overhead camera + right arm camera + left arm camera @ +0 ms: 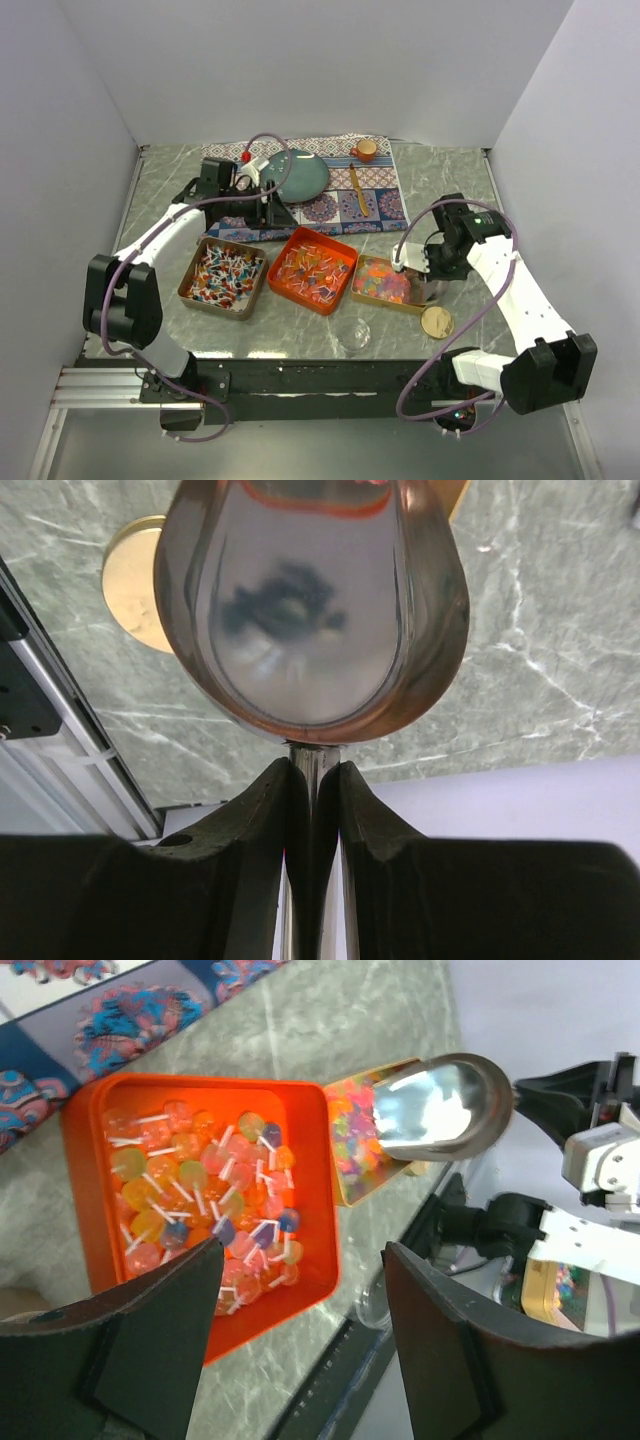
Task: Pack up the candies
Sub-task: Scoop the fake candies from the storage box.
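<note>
the right gripper (315,770) pinches the silver scoop (310,610) by its handle; the left gripper (302,1250) gapes wide. the candies (312,272), tiny, many-coloured, some on white sticks, fill the orange tray (327,1190) and both flanking metal trays (192,266).

Teal plate (305,172) and orange cup (366,150) sit on patterned mat (385,205); silver scoop (440,1105) over a tray's (384,303) end.

Top cam sits high up at the near edge, looking down on the whole tabletop (165,195). Left wrist cam peers past its end effector (300,1260) from some way up at the orange tray (200,1085) and scoop (440,1105). Right wrist cam's jammed right against that same scoop, tabletop behind.
</note>
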Motion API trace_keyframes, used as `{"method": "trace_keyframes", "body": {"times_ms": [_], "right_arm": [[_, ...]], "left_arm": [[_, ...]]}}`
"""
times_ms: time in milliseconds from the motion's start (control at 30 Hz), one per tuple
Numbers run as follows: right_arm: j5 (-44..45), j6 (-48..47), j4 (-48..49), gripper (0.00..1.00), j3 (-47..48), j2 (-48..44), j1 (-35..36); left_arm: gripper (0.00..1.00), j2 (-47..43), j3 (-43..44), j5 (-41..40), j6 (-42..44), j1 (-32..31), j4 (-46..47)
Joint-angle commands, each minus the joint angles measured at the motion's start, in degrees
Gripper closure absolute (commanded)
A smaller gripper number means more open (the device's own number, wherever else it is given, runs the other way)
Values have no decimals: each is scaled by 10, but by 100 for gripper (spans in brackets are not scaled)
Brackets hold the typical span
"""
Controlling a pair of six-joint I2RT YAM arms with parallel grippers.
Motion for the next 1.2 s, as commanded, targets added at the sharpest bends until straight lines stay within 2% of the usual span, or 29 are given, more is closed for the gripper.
{"method": "trace_keyframes", "body": {"times_ms": [0, 67, 200, 267, 567, 767, 1167], "right_arm": [[5, 20, 7, 100, -16, 11, 19], [-1, 36, 15, 100, -16, 15, 29], [-17, 72, 23, 100, -11, 35, 41], [-23, 85, 36, 100, -16, 38, 45], [-29, 161, 93, 100, -31, 65, 83], [-40, 208, 138, 100, -47, 78, 102], [-77, 260, 249, 100, -124, 72, 106]], "left_arm": [[31, -40, -67, -28, -25, -4, 37], [35, -61, -119, -31, -37, -9, 75], [51, -58, -155, -32, -30, -40, 82], [56, -56, -169, -30, -31, -61, 94], [81, 2, -170, -39, -30, -107, 112], [87, 53, -143, -38, -30, -120, 118], [89, 85, -108, -23, -31, -139, 117]]}}
